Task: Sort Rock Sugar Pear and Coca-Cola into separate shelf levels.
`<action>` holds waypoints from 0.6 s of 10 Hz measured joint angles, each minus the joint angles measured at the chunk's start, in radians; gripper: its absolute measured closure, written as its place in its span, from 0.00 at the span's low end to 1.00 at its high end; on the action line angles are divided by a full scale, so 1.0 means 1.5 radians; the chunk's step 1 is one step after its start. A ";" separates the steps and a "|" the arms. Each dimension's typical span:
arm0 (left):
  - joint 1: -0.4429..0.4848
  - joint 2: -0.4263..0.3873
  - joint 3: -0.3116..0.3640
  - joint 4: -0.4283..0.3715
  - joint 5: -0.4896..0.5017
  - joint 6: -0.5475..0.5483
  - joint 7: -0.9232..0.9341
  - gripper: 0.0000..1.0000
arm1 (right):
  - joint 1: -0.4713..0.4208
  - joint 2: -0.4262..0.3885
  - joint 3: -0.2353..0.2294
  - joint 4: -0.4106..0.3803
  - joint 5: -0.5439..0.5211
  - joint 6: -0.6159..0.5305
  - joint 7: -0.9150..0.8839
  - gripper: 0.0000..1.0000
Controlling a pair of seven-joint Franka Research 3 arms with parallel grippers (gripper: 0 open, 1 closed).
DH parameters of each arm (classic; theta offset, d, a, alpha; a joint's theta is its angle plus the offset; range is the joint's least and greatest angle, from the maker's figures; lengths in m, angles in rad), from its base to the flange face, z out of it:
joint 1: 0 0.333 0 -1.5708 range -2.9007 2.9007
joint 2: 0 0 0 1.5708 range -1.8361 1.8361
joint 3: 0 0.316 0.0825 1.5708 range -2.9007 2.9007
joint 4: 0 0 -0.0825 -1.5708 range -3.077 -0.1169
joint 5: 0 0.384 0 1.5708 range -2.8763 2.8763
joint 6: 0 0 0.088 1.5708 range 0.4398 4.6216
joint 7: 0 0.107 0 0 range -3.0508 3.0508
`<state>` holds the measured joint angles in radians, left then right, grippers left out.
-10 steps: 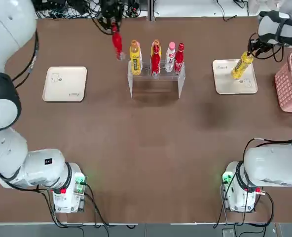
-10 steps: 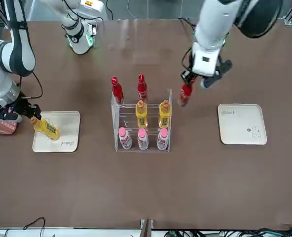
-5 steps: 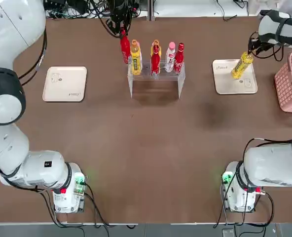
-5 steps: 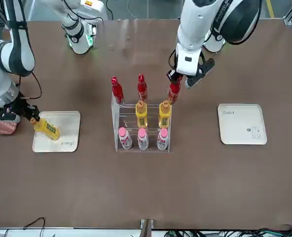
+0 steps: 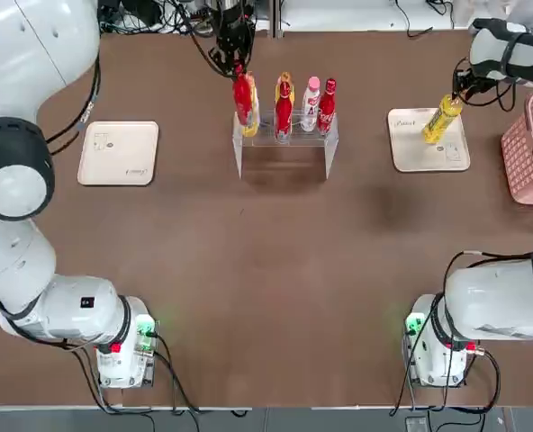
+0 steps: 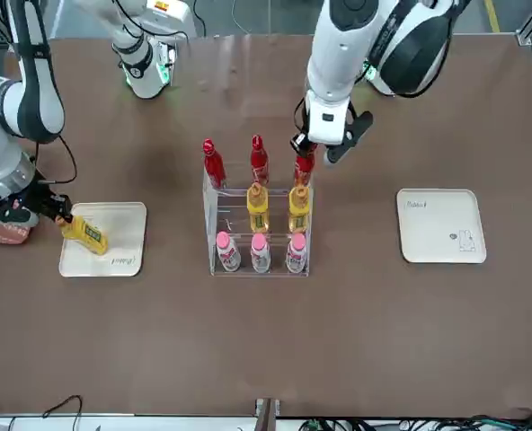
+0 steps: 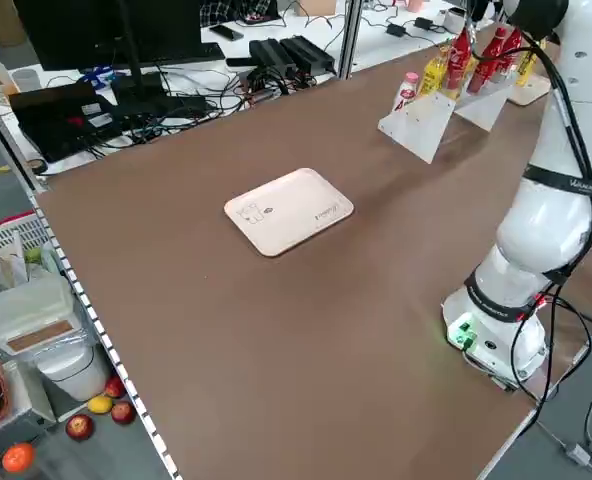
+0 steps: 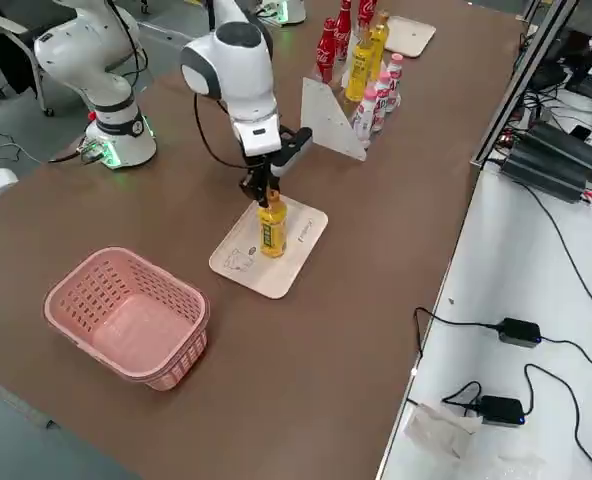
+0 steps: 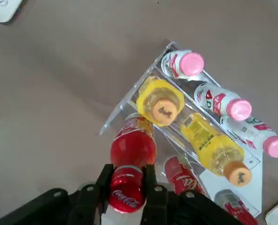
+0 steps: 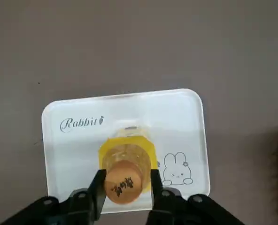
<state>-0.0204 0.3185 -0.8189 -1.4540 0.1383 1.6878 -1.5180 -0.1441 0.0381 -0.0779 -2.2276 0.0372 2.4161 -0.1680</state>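
Note:
My left gripper (image 5: 235,65) (image 6: 305,154) is shut on the neck of a red Coca-Cola bottle (image 5: 242,95) (image 6: 302,171) (image 9: 129,161) and holds it upright at the back row's end slot of the clear shelf (image 5: 283,142) (image 6: 214,224). Two more Coca-Cola bottles (image 6: 259,160) stand in that row. Two yellow Rock Sugar Pear bottles (image 6: 258,206) (image 9: 160,101) stand one level down. My right gripper (image 5: 456,88) (image 10: 126,183) is shut on the orange cap of another Rock Sugar Pear bottle (image 5: 441,119) (image 8: 270,228), tilted on the beige tray (image 5: 411,153) (image 10: 73,140).
Pink-capped white bottles (image 6: 260,253) fill the shelf's lowest front row. A second beige tray (image 5: 118,153) (image 6: 441,224) lies bare on my left. A pink basket (image 5: 529,148) (image 8: 126,315) sits at the far right edge.
My left gripper has carried the Coca-Cola bottle sideways from beside the shelf to the end slot of its back row. The right gripper and its yellow bottle have barely moved.

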 joint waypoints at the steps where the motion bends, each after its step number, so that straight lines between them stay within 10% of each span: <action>1: -0.001 0.000 0.000 0.000 0.000 0.000 0.000 0.68 | 0.000 0.000 0.000 0.003 0.000 -0.001 0.000 0.60; 6: -0.008 0.004 0.000 -0.012 0.003 -0.035 0.000 0.68 | 0.000 0.001 0.001 0.004 0.000 -0.003 0.000 0.66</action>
<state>-0.0329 0.3240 -0.8188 -1.4715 0.1429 1.6350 -1.5185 -0.1440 0.0391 -0.0758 -2.2210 0.0378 2.4120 -0.1679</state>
